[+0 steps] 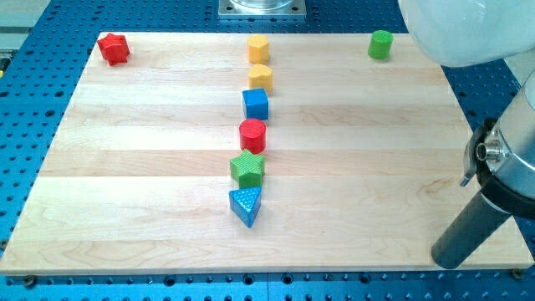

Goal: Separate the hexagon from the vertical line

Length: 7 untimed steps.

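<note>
My tip (449,261) sits at the bottom right corner of the wooden board (125,209), just inside its bottom edge and well apart from every block. I have no fingers on this rig, only the bare rod, so nothing is clenched or grasped; the tip touches no block.

Up the middle of the board runs a vertical line of six blocks. The yellow hexagon (258,48) heads it, close to the top edge. Just below comes a second yellow block (261,78), whose shape I cannot quite make out, nearly touching the hexagon. Then follow the blue cube (256,104), the red cylinder (252,135), the green star (247,168) and the blue triangle (245,205), the line drifting slightly toward the left edge as it descends.

Off the line, a red star (114,48) lies in the top left corner, and a green cylinder (380,44) stands near the top right corner.
</note>
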Available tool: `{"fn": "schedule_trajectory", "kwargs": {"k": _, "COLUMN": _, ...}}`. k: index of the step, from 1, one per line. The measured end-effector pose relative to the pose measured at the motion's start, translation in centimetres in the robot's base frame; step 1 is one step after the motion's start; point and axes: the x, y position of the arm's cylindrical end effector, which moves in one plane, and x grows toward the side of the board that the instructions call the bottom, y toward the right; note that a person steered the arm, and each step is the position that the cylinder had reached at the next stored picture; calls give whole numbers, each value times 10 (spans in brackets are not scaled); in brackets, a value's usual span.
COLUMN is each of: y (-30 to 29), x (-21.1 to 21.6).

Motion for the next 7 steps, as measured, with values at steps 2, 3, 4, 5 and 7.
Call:
{"fn": "schedule_trajectory", "kwargs": {"k": 2, "y": 0, "x": -26}}
{"fn": "schedule_trajectory", "kwargs": {"k": 3, "y": 7, "x": -136}}
{"fn": "schedule_trajectory", "kwargs": {"k": 4, "y": 7, "x": -186}}
{"fn": "schedule_trajectory", "kwargs": {"k": 5, "y": 2, "x": -243}}
{"fn": "schedule_trajectory", "kwargs": {"k": 7, "y": -134, "x": -299}}
